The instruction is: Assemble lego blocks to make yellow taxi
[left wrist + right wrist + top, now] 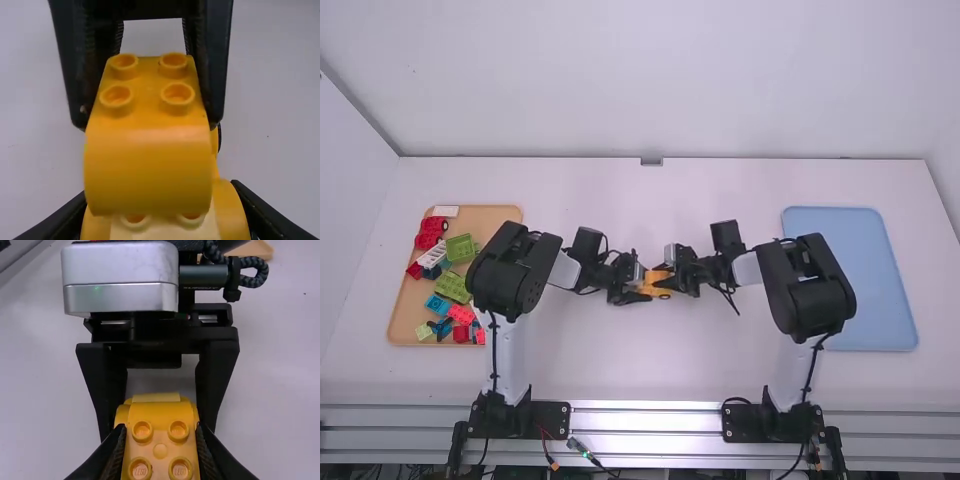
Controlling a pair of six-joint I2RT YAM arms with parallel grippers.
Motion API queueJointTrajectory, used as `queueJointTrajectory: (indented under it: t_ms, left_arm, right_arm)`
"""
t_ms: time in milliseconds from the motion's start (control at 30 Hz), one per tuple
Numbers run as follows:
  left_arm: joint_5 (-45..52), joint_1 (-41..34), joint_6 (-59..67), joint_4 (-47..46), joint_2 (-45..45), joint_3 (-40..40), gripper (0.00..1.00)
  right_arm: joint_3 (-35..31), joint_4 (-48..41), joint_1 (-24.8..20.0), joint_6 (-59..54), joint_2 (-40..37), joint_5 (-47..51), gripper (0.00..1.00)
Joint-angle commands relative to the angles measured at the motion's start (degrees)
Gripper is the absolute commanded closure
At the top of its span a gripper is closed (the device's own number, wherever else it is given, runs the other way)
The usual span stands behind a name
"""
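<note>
Mid-table in the high view, my left gripper (630,292) and my right gripper (672,280) face each other at a yellow assembly (655,287). Seen from the left wrist, a yellow curved block (147,165) with several studs sits above and against a yellow lower piece (231,212) with a pale studded part; my left gripper (162,210) is shut on the lower piece. In the right wrist view, my right gripper (160,440) is shut on the yellow curved block (160,440). How firmly the pieces are joined is hidden.
An orange tray (505,212) at the left holds red, green, blue and white blocks. A blue tray (890,300) lies at the right, partly behind the right arm. White table surface (650,360) surrounds the grippers.
</note>
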Motion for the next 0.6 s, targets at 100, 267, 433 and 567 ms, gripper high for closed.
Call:
queueJointTrajectory:
  t_ms: [100, 267, 433, 567]
  left_arm:
    - [-2.01, -0.5, 1.46, -1.01, 0.5, -0.81, 0.64]
    - [-2.1, -0.44, 1.42, -0.83, 0.5, -0.79, 0.66]
    - [-2.49, -0.04, 1.22, -0.81, 0.5, -0.81, 0.67]
    - [-2.49, -0.07, 0.98, -0.52, 0.5, -0.81, 0.67]
  right_arm:
    - [-0.44, -0.22, 0.04, 0.17, 1.11, -2.05, 1.0]
    - [0.7, 2.73, 0.04, 2.86, 5.53, -4.46, 1.0]
    - [1.14, 3.08, 0.2, 2.75, 6.29, -5.81, 1.0]
    - [1.64, 2.8, 1.27, 3.34, 6.27, -2.75, 1.0]
